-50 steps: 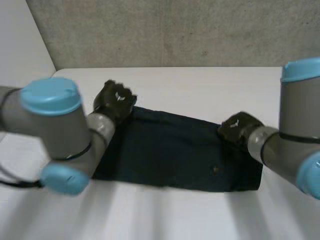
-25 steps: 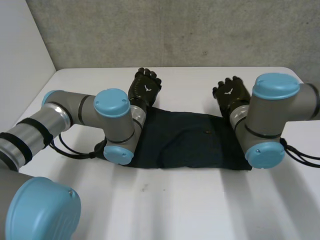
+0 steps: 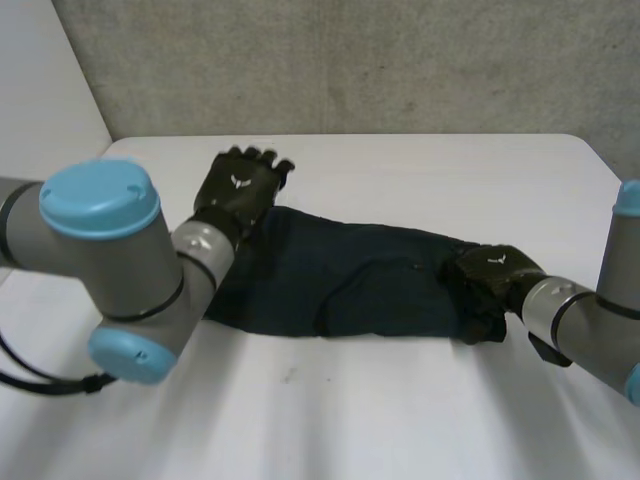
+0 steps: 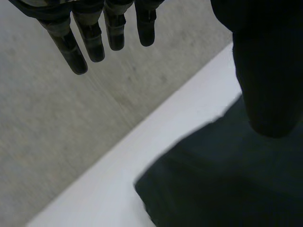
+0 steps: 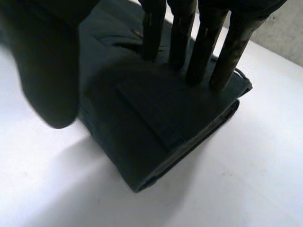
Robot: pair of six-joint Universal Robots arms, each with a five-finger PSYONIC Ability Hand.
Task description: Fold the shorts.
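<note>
Dark navy shorts (image 3: 370,285) lie in a long strip across the middle of the white table (image 3: 400,170). My left hand (image 3: 238,190) hovers open above their far left corner, its fingers (image 4: 90,38) straight and off the cloth (image 4: 227,179), its thumb (image 4: 267,71) over the fabric. At the shorts' right end is my right hand (image 3: 492,275). Its straight fingers (image 5: 199,52) stand with their tips on top of the folded end (image 5: 156,123), and the thumb (image 5: 47,71) hangs apart beside the cloth, pinching nothing.
A grey concrete wall (image 3: 350,60) runs behind the table's far edge. My left arm's elbow (image 3: 110,260) hangs low over the table's left front. Bare white table lies in front of the shorts (image 3: 380,410) and to their right.
Both hands left the far edge of the shorts. The left one swung to the far left corner. The right one dropped onto the right end, which now lies narrower.
</note>
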